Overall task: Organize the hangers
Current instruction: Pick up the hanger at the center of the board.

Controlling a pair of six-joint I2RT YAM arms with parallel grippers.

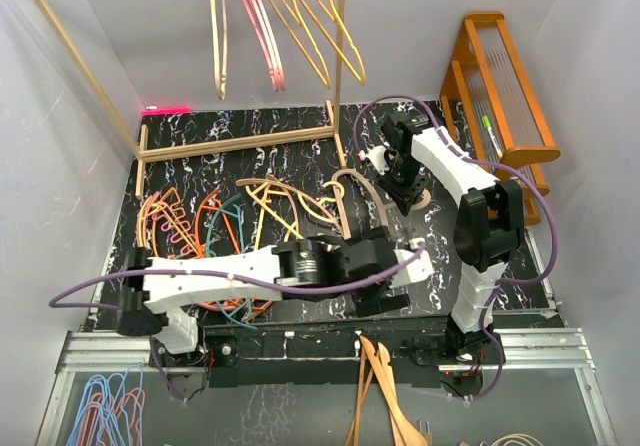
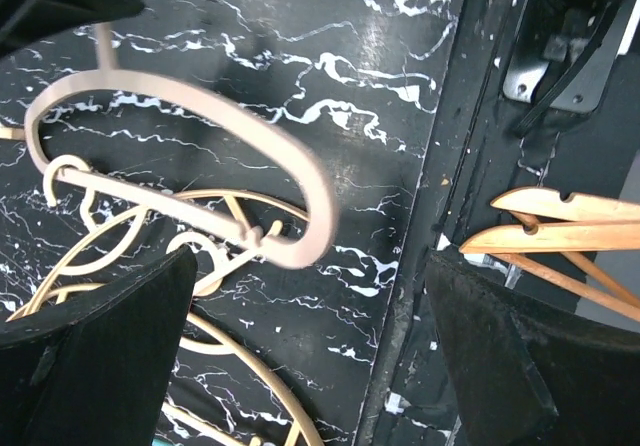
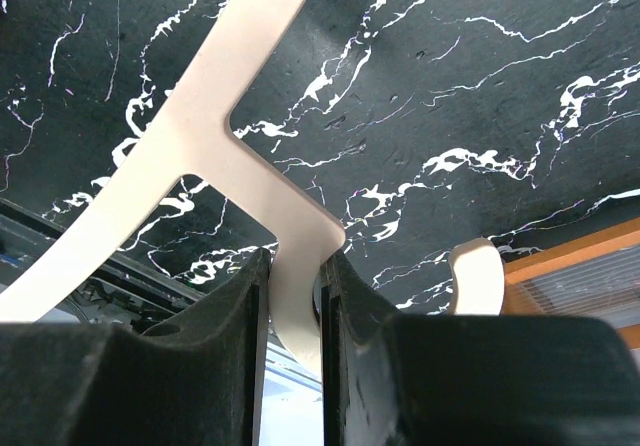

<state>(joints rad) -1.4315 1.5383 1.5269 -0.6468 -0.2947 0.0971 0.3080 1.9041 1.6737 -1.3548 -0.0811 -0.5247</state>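
Hangers of thin tan, pink and yellow plastic [image 1: 285,21] hang on the far wooden rack [image 1: 240,141] in the top view, so part of the job looks done. A tangle of orange, teal and yellow hangers [image 1: 220,221] lies on the black marbled table [image 1: 250,124] at the left, and I judge that this is what remains. Right of the tangle, the right gripper [image 1: 408,194] stands over a flat tan plastic hanger [image 1: 352,178], with the left gripper [image 1: 405,266] reaching across on its near side. From up here I cannot tell how either claw stands.

The left wrist view settles one. The left gripper [image 2: 312,266] is spread wide and holds nothing, above the tan hanger's body and a pale yellow wavy-barred hanger [image 2: 150,201]. Light wooden hangers [image 2: 560,221] lie past the table's near edge.

The right wrist view settles the other. The right gripper [image 3: 295,266] is pinched on the tan hanger's neck [image 3: 200,116]. Whether the hanger is lifted off the table I cannot tell.
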